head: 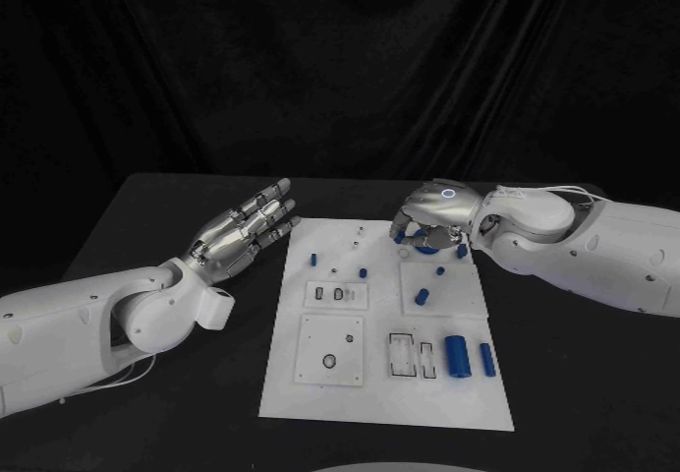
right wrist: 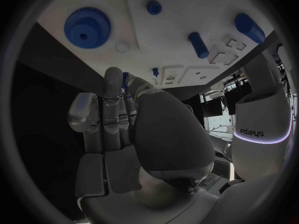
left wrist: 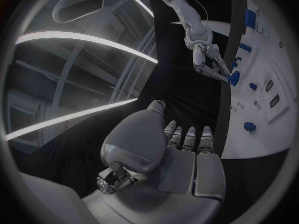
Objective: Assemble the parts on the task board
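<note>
Black table (head: pixel 170 206) under a black curtain; the white task board (head: pixel 382 393) lies mid-table with blue parts (head: pixel 456 354) on it. The left hand (head: pixel 249 228) hovers beside the board, fingers spread, empty. The right hand (head: pixel 432 218) curls over the board's far edge beside a blue gear (right wrist: pixel 87 27), probably gripping a small blue part. A white part of the robot reads "edjeys", roughly.

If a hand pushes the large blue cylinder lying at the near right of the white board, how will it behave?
The large blue cylinder lies on its side on the white task board, so it would probably roll if pushed across its length. It looks rigid and smooth, perhaps slippery to pinch.
</note>
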### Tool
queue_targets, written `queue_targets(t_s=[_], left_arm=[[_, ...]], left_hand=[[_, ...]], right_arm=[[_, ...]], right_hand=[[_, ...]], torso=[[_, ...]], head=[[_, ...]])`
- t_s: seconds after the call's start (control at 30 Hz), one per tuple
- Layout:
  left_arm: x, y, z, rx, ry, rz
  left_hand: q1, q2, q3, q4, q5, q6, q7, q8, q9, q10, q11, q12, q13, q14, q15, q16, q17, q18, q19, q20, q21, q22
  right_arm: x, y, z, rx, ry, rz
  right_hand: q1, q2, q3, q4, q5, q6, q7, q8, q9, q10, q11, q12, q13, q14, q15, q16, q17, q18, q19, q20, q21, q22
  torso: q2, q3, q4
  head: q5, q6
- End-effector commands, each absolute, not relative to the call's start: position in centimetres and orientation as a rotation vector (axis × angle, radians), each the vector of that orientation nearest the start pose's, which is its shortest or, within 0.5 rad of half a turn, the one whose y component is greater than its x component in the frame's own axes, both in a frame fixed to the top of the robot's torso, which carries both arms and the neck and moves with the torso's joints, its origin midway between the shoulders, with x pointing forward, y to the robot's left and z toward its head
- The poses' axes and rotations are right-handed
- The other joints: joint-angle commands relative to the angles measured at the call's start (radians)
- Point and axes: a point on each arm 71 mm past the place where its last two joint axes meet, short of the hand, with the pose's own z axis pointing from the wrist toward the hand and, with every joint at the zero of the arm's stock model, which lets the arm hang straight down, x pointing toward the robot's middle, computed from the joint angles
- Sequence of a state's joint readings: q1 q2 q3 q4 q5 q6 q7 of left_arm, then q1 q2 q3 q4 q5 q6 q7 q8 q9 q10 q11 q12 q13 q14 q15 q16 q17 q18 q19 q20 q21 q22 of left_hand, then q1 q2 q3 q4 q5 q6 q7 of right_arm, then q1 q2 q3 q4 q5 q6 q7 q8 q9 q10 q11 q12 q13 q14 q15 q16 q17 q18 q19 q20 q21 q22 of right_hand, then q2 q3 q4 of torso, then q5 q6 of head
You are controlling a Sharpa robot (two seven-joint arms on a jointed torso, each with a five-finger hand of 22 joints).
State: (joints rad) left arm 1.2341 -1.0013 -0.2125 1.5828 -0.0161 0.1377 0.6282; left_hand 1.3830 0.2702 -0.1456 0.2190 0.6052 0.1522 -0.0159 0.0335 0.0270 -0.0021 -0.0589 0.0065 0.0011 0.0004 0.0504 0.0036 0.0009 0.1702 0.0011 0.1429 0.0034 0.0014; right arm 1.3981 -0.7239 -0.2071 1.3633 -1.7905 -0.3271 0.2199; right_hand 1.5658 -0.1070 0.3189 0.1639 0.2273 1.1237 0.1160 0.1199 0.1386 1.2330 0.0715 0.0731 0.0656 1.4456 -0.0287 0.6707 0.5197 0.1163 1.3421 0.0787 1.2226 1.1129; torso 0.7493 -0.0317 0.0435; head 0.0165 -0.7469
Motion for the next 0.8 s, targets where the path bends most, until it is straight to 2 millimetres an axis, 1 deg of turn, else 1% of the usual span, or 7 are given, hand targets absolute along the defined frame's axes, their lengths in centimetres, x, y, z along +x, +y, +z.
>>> queue_targets(t_s=[0.03, 0.23, 0.37, 0.47, 0.53, 0.63, 0.8], left_arm=[[44.4, 24.9, -19.8, -0.955, 1.479, -1.949], [44.6, 24.7, -19.8, -0.952, 1.477, -1.950], [44.4, 24.4, -19.7, -0.950, 1.478, -1.959], [44.3, 24.3, -19.7, -0.950, 1.479, -1.964], [44.3, 24.2, -19.7, -0.949, 1.479, -1.966], [44.3, 24.1, -19.7, -0.949, 1.480, -1.967], [44.2, 24.0, -19.7, -0.948, 1.483, -1.971]], left_hand=[[0.010, 0.002, -0.001, -0.006, 0.006, 0.008, 0.001, 0.005, 0.001, 0.002, 0.006, -0.007, -0.001, 0.000, 0.004, -0.004, -0.001, -0.003, 0.000, 0.007, -0.002, -0.001], [0.011, 0.002, 0.000, -0.009, 0.008, 0.009, 0.002, 0.006, 0.001, 0.002, 0.007, -0.007, -0.001, 0.000, 0.004, -0.004, -0.001, -0.003, -0.001, 0.007, -0.003, -0.001], [0.011, 0.002, 0.000, -0.010, 0.008, 0.006, 0.001, 0.005, 0.001, 0.002, 0.007, -0.007, -0.001, 0.000, 0.004, -0.004, -0.001, -0.003, -0.001, 0.007, -0.003, -0.001], [0.011, 0.001, 0.000, -0.010, 0.008, 0.006, 0.002, 0.005, 0.001, 0.002, 0.007, -0.007, -0.001, 0.000, 0.004, -0.004, -0.001, -0.003, -0.001, 0.006, -0.003, -0.001], [0.011, 0.001, 0.000, -0.010, 0.008, 0.006, 0.002, 0.005, 0.001, 0.002, 0.007, -0.007, -0.001, 0.000, 0.004, -0.004, -0.001, -0.003, -0.001, 0.006, -0.003, -0.001], [0.011, 0.001, 0.001, -0.011, 0.008, 0.006, 0.002, 0.005, 0.001, 0.002, 0.008, -0.007, -0.001, 0.000, 0.003, -0.004, -0.001, -0.003, -0.001, 0.005, -0.003, -0.001], [0.011, 0.002, 0.001, -0.011, 0.009, 0.004, 0.002, 0.005, 0.000, 0.002, 0.008, -0.007, -0.001, 0.000, 0.003, -0.004, -0.001, -0.003, -0.001, 0.005, -0.003, -0.001]], right_arm=[[51.2, -15.8, -14.4, -0.798, 1.400, 0.629], [52.2, -13.7, -14.2, -0.817, 1.408, 0.629], [53.2, -12.6, -14.4, -0.823, 1.420, 0.616], [53.7, -12.2, -14.7, -0.822, 1.427, 0.606], [54.1, -11.8, -14.9, -0.821, 1.431, 0.597], [54.5, -11.5, -15.0, -0.818, 1.433, 0.587], [55.0, -11.2, -15.0, -0.814, 1.432, 0.575]], right_hand=[[-0.015, 0.002, 0.005, 0.002, -0.010, -0.013, 0.004, -0.012, -0.002, 0.018, -0.014, -0.006, -0.002, 0.001, 0.003, 0.005, 0.002, -0.015, 0.004, 0.002, 0.004, -0.002], [-0.020, 0.001, 0.009, 0.005, -0.022, -0.022, 0.006, -0.020, -0.004, 0.012, -0.012, -0.010, -0.002, -0.003, 0.004, 0.006, 0.004, -0.015, 0.002, 0.003, 0.003, 0.000], [-0.020, 0.000, 0.012, 0.005, -0.025, -0.027, 0.007, -0.024, -0.004, 0.008, -0.011, -0.011, -0.003, -0.005, 0.005, 0.007, 0.004, -0.014, 0.000, 0.004, 0.001, -0.003], [-0.021, 0.000, 0.012, 0.005, -0.026, -0.027, 0.007, -0.025, -0.004, 0.007, -0.010, -0.011, -0.003, -0.005, 0.006, 0.007, 0.004, -0.014, 0.000, 0.004, 0.001, -0.002], [-0.021, -0.001, 0.013, 0.005, -0.026, -0.029, 0.008, -0.027, -0.005, 0.005, -0.010, -0.012, -0.003, -0.006, 0.006, 0.007, 0.005, -0.014, -0.002, 0.005, -0.001, -0.003], [-0.021, -0.002, 0.015, 0.005, -0.027, -0.032, 0.008, -0.029, -0.005, 0.002, -0.009, -0.012, -0.003, -0.008, 0.007, 0.007, 0.005, -0.014, -0.004, 0.005, -0.002, -0.005], [-0.021, -0.003, 0.018, 0.004, -0.027, -0.035, 0.009, -0.032, -0.006, -0.001, -0.008, -0.012, -0.003, -0.011, 0.007, 0.007, 0.006, -0.013, -0.005, 0.006, -0.004, -0.006]], torso=[[0.000, 0.0011, -0.0013], [0.001, 0.0002, -0.0002], [0.002, -0.0008, 0.0017], [0.003, -0.0006, 0.0012], [0.006, -0.0005, 0.0053], [0.005, 0.0008, 0.0079], [0.007, 0.0006, 0.0099]], head=[[0.005, -0.002], [-0.010, 0.000], [-0.028, -0.005], [-0.034, -0.005], [-0.040, -0.001], [-0.047, -0.002], [-0.055, 0.000]])
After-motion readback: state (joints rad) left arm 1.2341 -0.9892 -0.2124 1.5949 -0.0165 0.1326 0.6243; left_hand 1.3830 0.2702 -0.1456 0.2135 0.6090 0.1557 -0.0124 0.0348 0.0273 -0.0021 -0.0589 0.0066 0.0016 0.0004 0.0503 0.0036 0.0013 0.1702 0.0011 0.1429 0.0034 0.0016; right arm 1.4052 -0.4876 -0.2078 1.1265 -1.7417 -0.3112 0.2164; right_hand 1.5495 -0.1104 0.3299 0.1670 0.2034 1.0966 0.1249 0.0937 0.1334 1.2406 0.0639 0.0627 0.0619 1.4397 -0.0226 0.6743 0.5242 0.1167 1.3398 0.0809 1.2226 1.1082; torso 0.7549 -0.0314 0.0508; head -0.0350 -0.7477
